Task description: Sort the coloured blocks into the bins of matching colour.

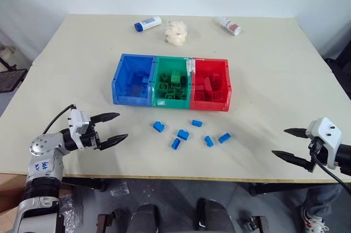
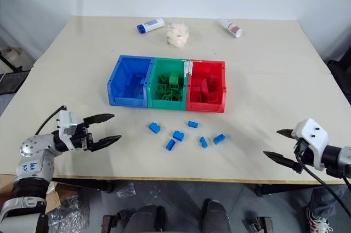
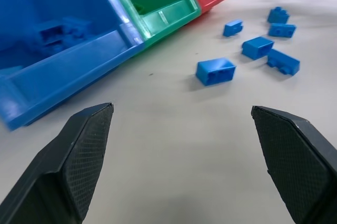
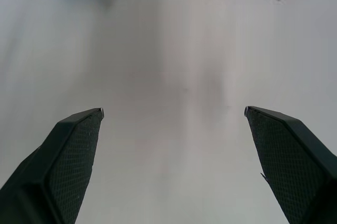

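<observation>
Six blue blocks (image 1: 188,132) scattered loose on the cream bench (image 1: 274,79), just in front of the joined bins (image 1: 171,82) and clear of them: one (image 1: 158,126) nearest the blue bin's side, two close together (image 1: 183,134) (image 1: 175,143) in the middle, one (image 1: 196,123) nearest the red bin's front, two more (image 1: 209,141) (image 1: 224,138) toward the right. Blue bin (image 1: 131,79) at the left of the row, with a blue brick or two seen over its low front lip from the left wrist view; green bin (image 1: 171,85) in the middle holding green bricks; red bin (image 1: 209,86) at the right holding red bricks. Left claw (image 1: 111,128) spread wide, empty, low over the bench's near left corner, aimed across toward the blocks but well apart from them. Right claw (image 1: 286,144) likewise spread wide and empty, near the front right edge, tilted down at bare bench. At the far edge, a white bottle with a blue cap (image 1: 147,24), a crumpled white wad (image 1: 176,33), and a second white bottle with red markings (image 1: 230,25).
</observation>
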`<state>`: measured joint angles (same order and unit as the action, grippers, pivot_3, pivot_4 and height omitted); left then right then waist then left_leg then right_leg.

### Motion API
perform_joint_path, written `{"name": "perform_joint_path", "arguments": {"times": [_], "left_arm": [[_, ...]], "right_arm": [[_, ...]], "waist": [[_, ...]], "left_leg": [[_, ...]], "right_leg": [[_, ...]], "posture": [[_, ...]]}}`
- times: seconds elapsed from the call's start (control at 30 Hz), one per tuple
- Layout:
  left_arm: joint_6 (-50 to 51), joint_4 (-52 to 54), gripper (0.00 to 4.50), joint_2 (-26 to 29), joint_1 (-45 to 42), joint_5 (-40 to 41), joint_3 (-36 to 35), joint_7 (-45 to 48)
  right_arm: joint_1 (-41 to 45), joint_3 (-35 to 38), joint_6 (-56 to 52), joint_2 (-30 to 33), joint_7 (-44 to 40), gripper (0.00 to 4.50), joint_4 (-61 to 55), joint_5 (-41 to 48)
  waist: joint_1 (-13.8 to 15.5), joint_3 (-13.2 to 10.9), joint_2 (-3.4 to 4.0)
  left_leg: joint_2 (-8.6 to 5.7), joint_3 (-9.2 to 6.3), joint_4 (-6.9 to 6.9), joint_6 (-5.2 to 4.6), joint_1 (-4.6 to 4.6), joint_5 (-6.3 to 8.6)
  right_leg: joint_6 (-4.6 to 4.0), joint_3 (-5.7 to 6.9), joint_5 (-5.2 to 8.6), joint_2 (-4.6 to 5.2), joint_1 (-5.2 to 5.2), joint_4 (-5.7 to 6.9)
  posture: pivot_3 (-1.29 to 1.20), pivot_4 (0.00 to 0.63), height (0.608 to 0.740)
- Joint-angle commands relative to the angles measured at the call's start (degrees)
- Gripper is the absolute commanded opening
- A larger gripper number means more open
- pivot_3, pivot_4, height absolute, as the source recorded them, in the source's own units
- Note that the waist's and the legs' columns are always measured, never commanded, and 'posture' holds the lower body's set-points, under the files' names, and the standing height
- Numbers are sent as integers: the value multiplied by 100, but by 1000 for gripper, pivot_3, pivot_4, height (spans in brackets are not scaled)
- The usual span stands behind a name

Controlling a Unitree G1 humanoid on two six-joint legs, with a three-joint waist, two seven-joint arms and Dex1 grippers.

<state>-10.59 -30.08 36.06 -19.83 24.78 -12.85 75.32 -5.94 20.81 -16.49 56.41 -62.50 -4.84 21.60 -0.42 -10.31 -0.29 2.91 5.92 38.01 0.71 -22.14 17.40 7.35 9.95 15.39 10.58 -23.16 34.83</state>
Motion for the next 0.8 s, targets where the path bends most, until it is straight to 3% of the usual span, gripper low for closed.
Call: {"name": "perform_joint_path", "arguments": {"times": [0.03,0.27,0.57,0.7,0.8], "left_arm": [[-42,260,4465,-26,121,150,-92,55],[279,1442,4465,-113,863,389,-149,-202],[513,2214,4465,-216,1387,456,-115,-464],[503,2302,4500,-247,1484,454,-141,-542],[479,2332,4500,-285,1512,449,-128,-593]], "right_arm": [[168,-183,-210,16,-17,4500,-473,128],[1336,-1619,-599,-403,-16,4500,-726,-87],[2812,-2964,87,-872,-449,4500,843,-985],[2933,-2952,274,-1019,-597,3609,1050,-933],[2876,-2865,262,-1078,-556,2576,960,-894]], "waist": [[10,0,0],[-3,0,-3],[29,0,-4],[18,1,-6],[16,1,-6]], "left_leg": [[0,0,0,0,0,0],[4,-1,7,1,-3,5],[2,9,16,-4,-11,8],[3,13,15,-4,-11,8],[3,13,15,-4,-10,8]], "right_leg": [[0,0,0,0,0,0],[-3,-3,-2,-2,-6,4],[-2,-10,-2,-2,-15,5],[-2,-12,-3,-3,-18,8],[-2,-13,-3,-3,-19,10]], "posture": [[0,150,740],[0,150,740],[0,150,740],[0,150,740],[0,150,740]]}}
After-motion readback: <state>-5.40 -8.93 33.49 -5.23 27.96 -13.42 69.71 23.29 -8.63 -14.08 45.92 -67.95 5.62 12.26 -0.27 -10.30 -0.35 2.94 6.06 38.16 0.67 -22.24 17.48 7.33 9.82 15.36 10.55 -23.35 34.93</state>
